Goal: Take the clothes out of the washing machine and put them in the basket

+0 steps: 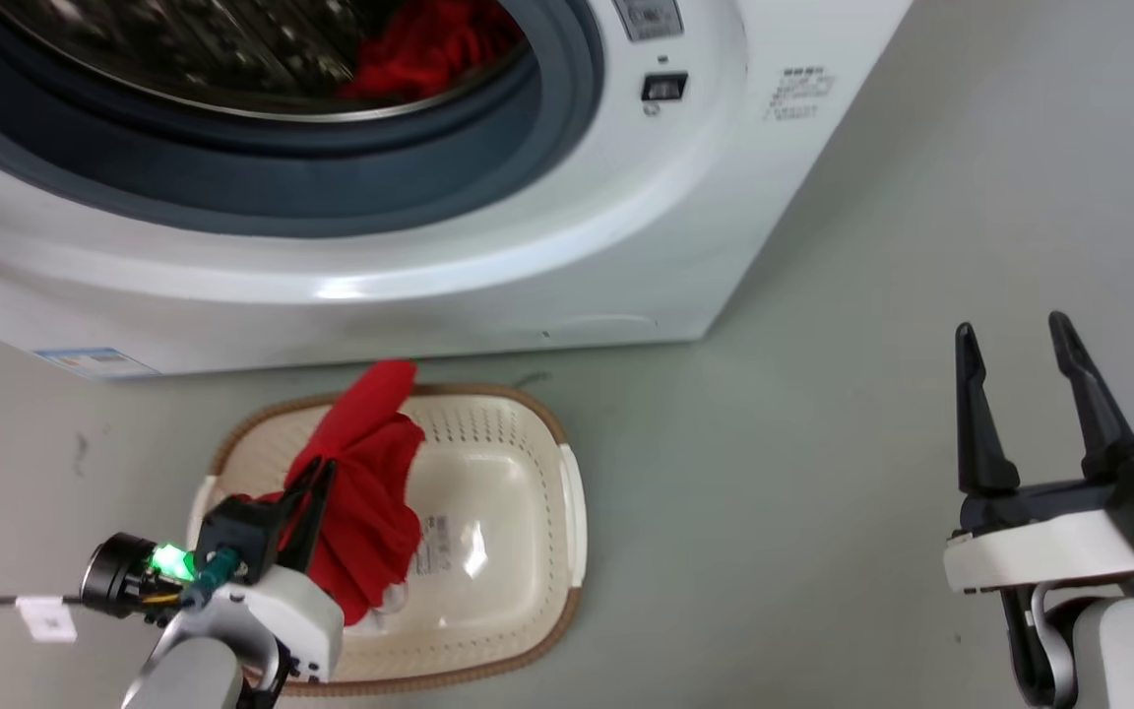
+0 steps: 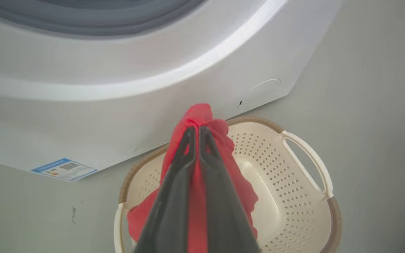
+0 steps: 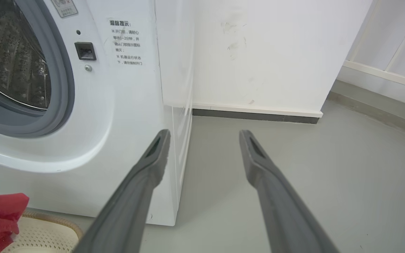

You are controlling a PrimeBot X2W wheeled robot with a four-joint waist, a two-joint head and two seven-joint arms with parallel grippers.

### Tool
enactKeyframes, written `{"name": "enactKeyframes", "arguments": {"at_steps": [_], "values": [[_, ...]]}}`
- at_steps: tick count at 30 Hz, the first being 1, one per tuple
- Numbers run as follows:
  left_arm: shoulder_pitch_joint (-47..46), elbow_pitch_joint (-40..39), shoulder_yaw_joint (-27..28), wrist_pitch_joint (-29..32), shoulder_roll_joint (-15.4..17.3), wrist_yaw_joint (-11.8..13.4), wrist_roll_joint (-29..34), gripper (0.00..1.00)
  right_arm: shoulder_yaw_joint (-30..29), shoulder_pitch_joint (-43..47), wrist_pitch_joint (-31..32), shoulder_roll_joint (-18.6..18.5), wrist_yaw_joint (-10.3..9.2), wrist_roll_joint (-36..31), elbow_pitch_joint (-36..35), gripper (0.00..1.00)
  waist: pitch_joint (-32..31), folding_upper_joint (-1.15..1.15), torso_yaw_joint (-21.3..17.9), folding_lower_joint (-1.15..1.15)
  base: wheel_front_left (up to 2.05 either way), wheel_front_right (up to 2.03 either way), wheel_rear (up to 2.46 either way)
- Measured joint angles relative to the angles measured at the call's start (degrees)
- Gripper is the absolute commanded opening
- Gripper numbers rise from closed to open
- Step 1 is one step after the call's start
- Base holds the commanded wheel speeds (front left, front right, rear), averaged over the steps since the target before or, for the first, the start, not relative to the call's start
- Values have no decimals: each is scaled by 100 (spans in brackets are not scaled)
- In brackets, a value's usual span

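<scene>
Hanging limp from the left gripper [image 2: 195, 129], clamped on a bunched fold over the basket [image 1: 568, 492], the red garment [image 1: 370, 502] seems light and soft; the right gripper [image 1: 1010, 325] gapes empty.
</scene>
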Motion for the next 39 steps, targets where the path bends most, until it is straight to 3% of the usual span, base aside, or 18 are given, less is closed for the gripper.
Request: {"name": "enactKeyframes", "arguments": {"at_steps": [6,16,27,28,29,39], "values": [[-664,1157,48,1,-104,-137,186,0,46,-226,-1,-1,1,37,-121,100,608,0,-190,0,0,0,0],[-1835,3076,266,-1,-414,-36,197,0,176,-433,0,-3,1,32,-334,100,1754,0,-414,1,0,0,0],[-2173,3682,408,0,-508,134,201,0,223,-502,0,-2,1,-4,-469,100,2340,0,-524,1,0,0,0],[-2181,3683,438,0,-538,202,200,88,213,-505,0,-1,1,-20,-467,100,2335,0,-511,1,0,0,0],[-2181,3678,470,0,-559,249,197,100,198,-505,0,-1,1,-30,-463,100,2314,0,-499,0,0,0,0],[-1755,3142,654,0,-743,216,244,100,130,-446,-1,-1,1,-211,-309,100,1667,0,-359,0,0,0,0]]}}
